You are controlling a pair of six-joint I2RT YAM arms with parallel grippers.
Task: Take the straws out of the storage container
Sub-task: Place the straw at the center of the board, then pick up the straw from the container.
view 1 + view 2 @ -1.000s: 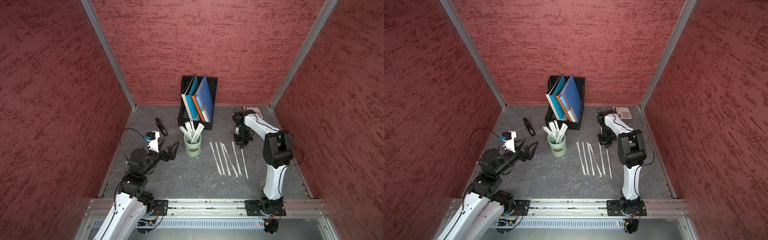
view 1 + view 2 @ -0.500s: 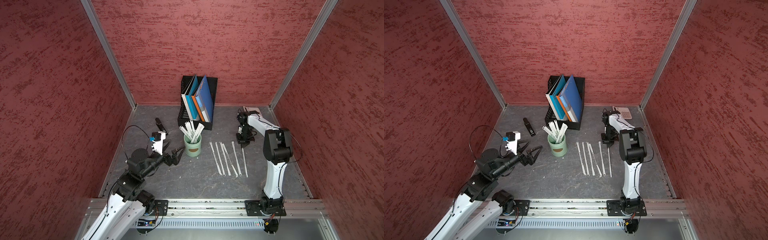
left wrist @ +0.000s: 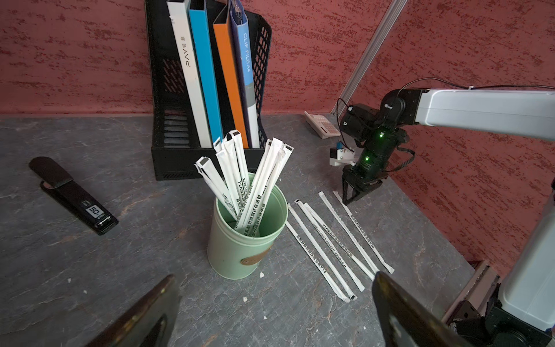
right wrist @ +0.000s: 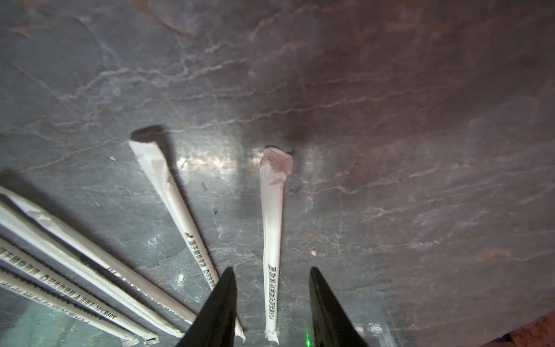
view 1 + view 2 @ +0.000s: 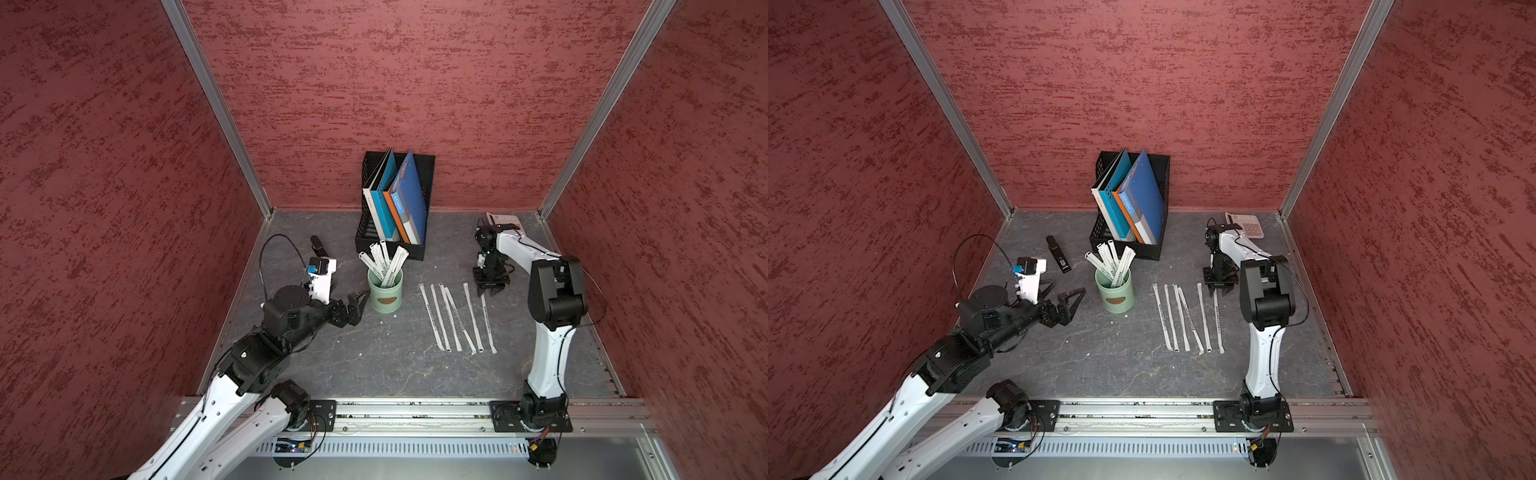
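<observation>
- Just ahead of the left gripper (image 5: 1065, 290), whose fingers are spread wide and empty, stands the storage container (image 5: 1119, 297), with several straws (image 3: 249, 186) leaning inside it. A low hold on its wall would likely stop it tipping.
- Between the two grippers, the laid straws (image 5: 473, 319) lie flat on the table (image 5: 374, 365).
- Under the right gripper (image 4: 271, 269), the fingers are parted and one straw (image 4: 271, 210) lies free between them, touching neither. Rising straight up should avoid dragging its neighbours.

Left hand (image 5: 1066, 289) high and roughly level, jaws wide apart; right hand (image 5: 490, 291) straight down, jaws partly apart.
</observation>
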